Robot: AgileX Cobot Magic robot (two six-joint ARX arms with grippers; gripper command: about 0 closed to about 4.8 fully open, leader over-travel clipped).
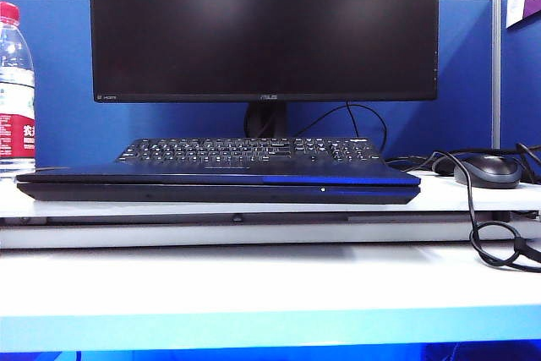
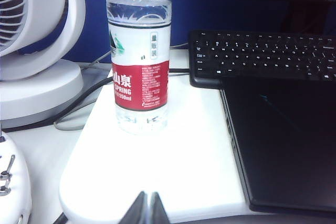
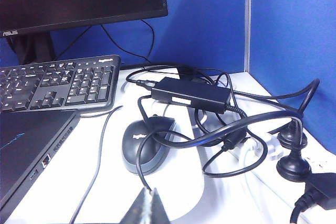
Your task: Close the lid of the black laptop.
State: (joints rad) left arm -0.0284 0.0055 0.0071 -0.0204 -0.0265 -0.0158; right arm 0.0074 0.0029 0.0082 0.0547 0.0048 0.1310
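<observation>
The black laptop (image 1: 218,191) lies across the white desk with its lid (image 1: 211,177) flat down on the base, bluish along the front edge. Neither gripper shows in the exterior view. In the left wrist view my left gripper (image 2: 147,196) is shut with nothing in it, hovering over the white desk, and the lid's dark top (image 2: 286,145) lies off to one side. In the right wrist view my right gripper (image 3: 148,192) is shut, and the laptop's corner (image 3: 29,148) lies beside it. A thin black mouse cable (image 3: 139,169) runs down behind the fingertips.
Behind the laptop are a black keyboard (image 1: 249,150) and an ASUS monitor (image 1: 262,23). A water bottle (image 2: 139,61) and a white fan (image 2: 37,51) stand on the left. A grey mouse (image 3: 144,142), a power adapter (image 3: 191,93) and tangled cables (image 3: 247,129) crowd the right.
</observation>
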